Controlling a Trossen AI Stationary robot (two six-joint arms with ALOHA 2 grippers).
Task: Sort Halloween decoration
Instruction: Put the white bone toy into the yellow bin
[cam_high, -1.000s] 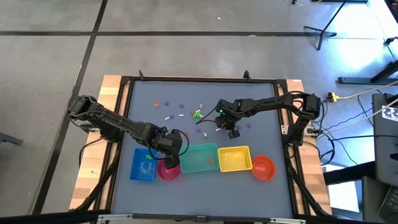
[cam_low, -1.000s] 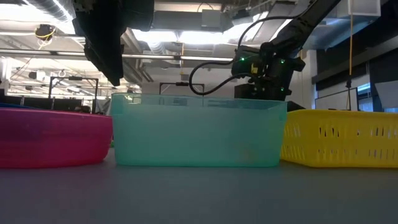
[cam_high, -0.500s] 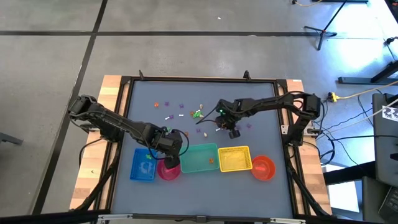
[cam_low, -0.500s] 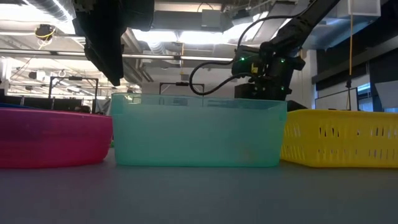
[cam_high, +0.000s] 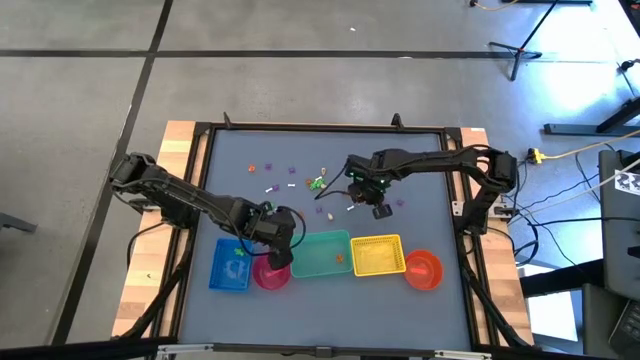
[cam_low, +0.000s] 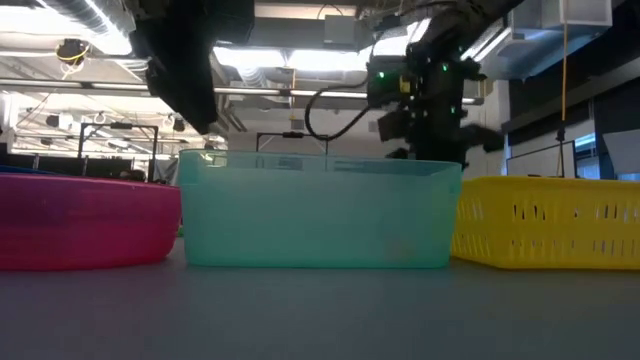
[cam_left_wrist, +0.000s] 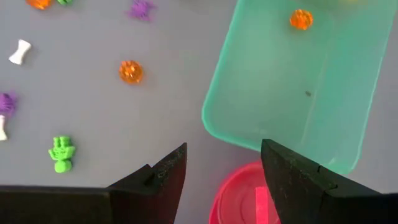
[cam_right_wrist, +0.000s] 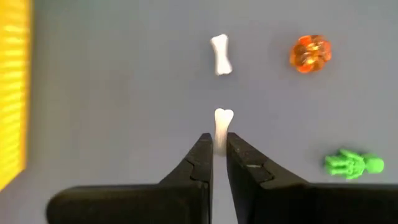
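Your right gripper (cam_right_wrist: 219, 144) is pinching a small white bone trinket (cam_right_wrist: 222, 127) between nearly closed fingers, the bone's knobbed end sticking out past the tips. It is hanging over the grey mat, with a second white bone (cam_right_wrist: 221, 54) lying beyond it, an orange pumpkin trinket (cam_right_wrist: 310, 53) further off to one side and a green skeleton figure (cam_right_wrist: 352, 164) near that. The yellow basket (cam_right_wrist: 13, 87) is showing at the edge of that wrist view.

Compared with a second ago, you are seeing the right arm higher in the low view (cam_low: 425, 110), and in the high view the gripper (cam_high: 379, 209) is sitting about as far from the containers as before.

Your left gripper (cam_left_wrist: 221, 171) is hovering with jaws about half open and holding nothing, above the rim of the pink bowl (cam_left_wrist: 249, 199) and just beside the teal bin (cam_left_wrist: 292, 81), which is holding an orange trinket (cam_left_wrist: 301, 18). More trinkets are lying loose on the mat (cam_high: 420, 170) between the arms.

The containers are lined up along the near edge: blue bin (cam_high: 230, 265), pink bowl, teal bin, yellow basket and orange bowl (cam_high: 424, 269).
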